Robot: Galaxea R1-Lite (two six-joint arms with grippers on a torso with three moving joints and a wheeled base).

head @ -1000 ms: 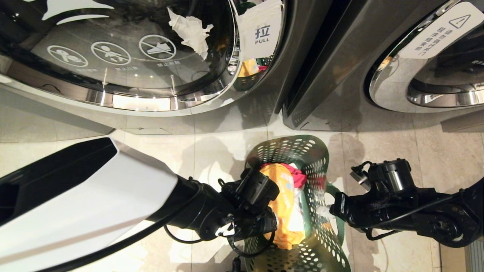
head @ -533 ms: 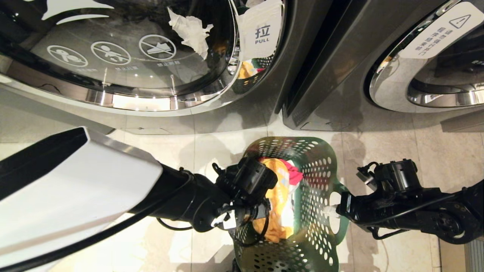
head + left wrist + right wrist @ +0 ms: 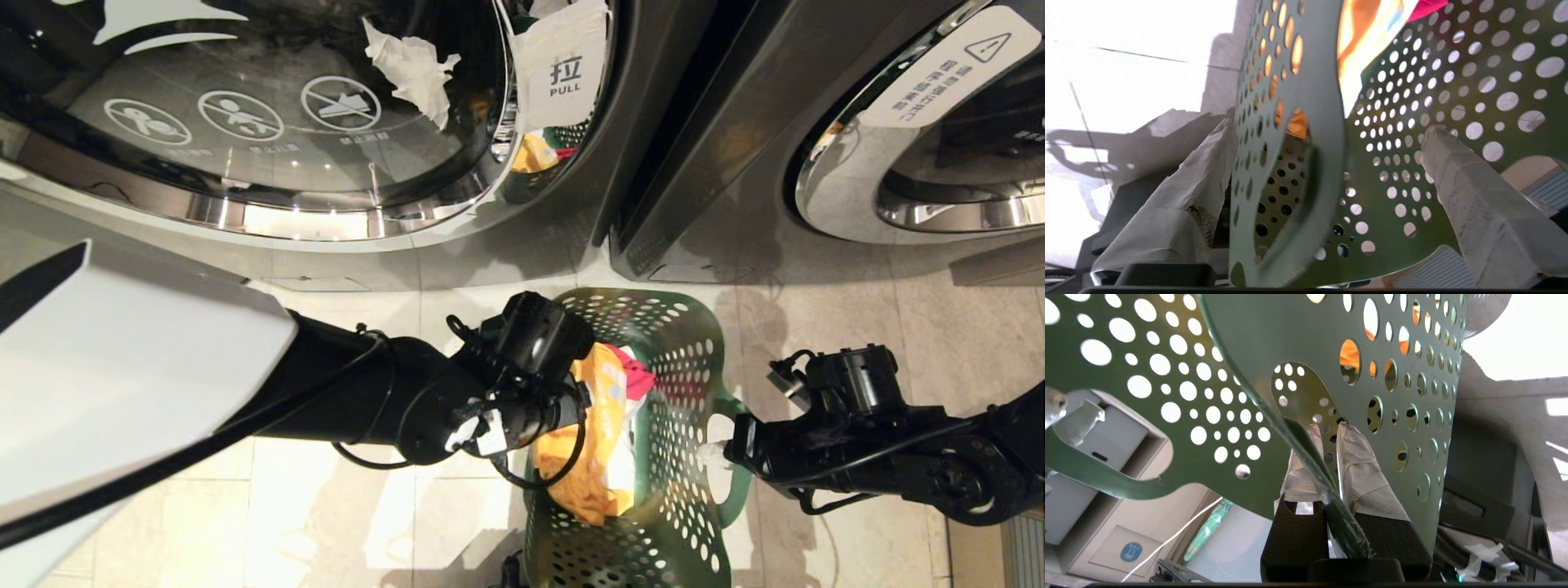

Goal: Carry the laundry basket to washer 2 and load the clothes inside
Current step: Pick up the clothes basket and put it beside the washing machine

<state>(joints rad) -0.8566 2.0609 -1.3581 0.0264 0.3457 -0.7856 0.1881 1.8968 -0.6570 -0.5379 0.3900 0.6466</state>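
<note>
Right hand (image 3: 1327, 435) pinched on green perforated laundry basket (image 3: 1257, 355) rim, orange clothes (image 3: 1349, 353) behind holes

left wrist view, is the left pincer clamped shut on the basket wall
No, the left pincer stands open, its wrapped fingers spread to either side of the laundry basket wall.

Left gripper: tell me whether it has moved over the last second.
Yes. In the head view the left gripper has moved up the picture, toward the washer door, beside the laundry basket.
</note>
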